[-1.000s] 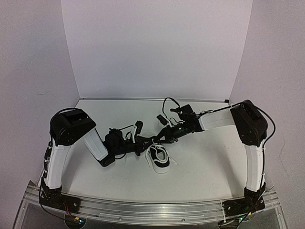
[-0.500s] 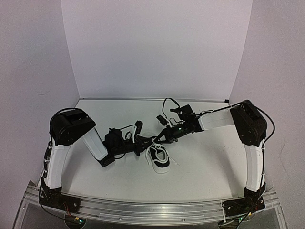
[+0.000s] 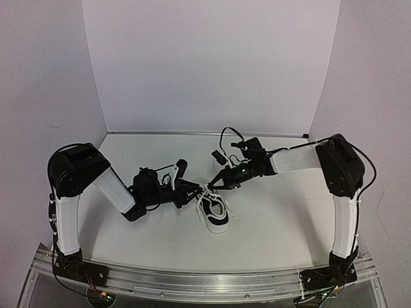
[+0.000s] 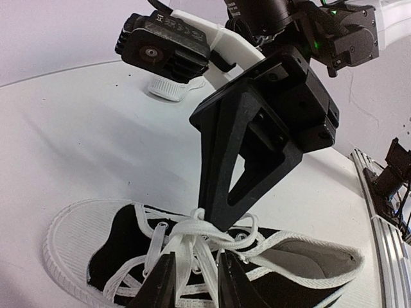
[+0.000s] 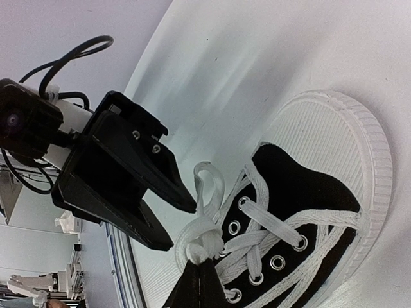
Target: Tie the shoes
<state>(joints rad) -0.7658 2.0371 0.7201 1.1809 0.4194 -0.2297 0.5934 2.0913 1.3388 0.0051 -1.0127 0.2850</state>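
One black sneaker (image 3: 218, 218) with a white sole lies mid-table, its toe towards the back wall. It also shows in the left wrist view (image 4: 122, 237) and the right wrist view (image 5: 302, 186). Its white laces meet in a knot (image 5: 209, 240) at the near end of the lacing. My right gripper (image 3: 210, 187) is shut on the lace at that knot (image 5: 205, 264). My left gripper (image 3: 194, 190) is open just left of it, with lace strands showing between its fingers (image 4: 196, 276). A small free loop (image 5: 209, 183) stands beside one left finger. The second shoe is out of view.
White backdrop walls stand behind and to both sides of the table. An aluminium rail (image 3: 205, 282) runs along the near edge. A small white ribbed thing (image 4: 168, 90) lies behind the right arm; I cannot tell what it is.
My left arm has drawn back to the left and its gripper has shifted slightly left. The right gripper stays at the knot. The shoe has not moved.
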